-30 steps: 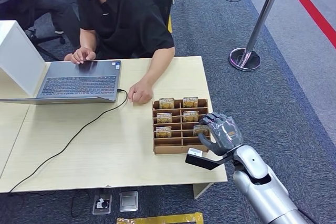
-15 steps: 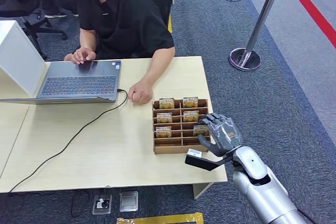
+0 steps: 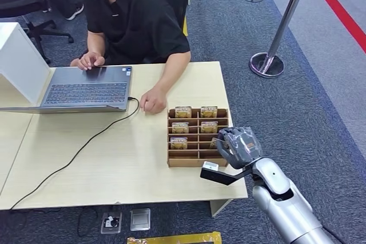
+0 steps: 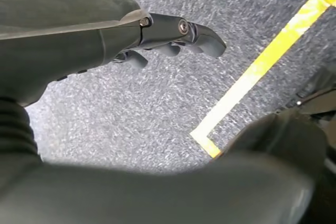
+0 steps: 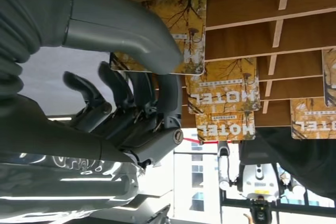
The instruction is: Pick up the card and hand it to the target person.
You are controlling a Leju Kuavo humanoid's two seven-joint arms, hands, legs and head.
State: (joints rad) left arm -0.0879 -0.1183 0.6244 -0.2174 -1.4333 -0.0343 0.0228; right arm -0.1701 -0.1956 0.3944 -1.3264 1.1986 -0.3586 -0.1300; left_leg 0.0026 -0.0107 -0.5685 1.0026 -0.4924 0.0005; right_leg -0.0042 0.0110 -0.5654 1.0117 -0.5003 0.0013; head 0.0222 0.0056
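Note:
A brown wooden card rack (image 3: 190, 162) stands near the table's right front corner, with several yellow hotel cards (image 3: 183, 112) upright in its slots. My right hand (image 3: 236, 146) is against the rack's right column at the nearest filled slot. There it pinches a card (image 5: 194, 30) between the thumb (image 5: 118, 24) and the dark fingers (image 5: 158, 95) behind it, and the card still sits in its slot. That card's edge (image 3: 213, 142) peeks out beside the hand in the head view. My left hand (image 4: 118, 35) hangs over grey carpet with its fingers slightly bent and nothing in them. A person in black (image 3: 134, 21) sits behind the table.
The person's fist (image 3: 152, 101) rests on the table (image 3: 108, 170) just left of the rack, the other hand on an open laptop (image 3: 86, 92). A black cable (image 3: 78, 152) crosses the tabletop. A chrome stanchion base (image 3: 267, 64) stands on the carpet at the right.
My right hand has shifted left onto the rack and its thumb and fingers have closed on the nearest right-column card, now mostly hidden. The person and laptop have stayed put.

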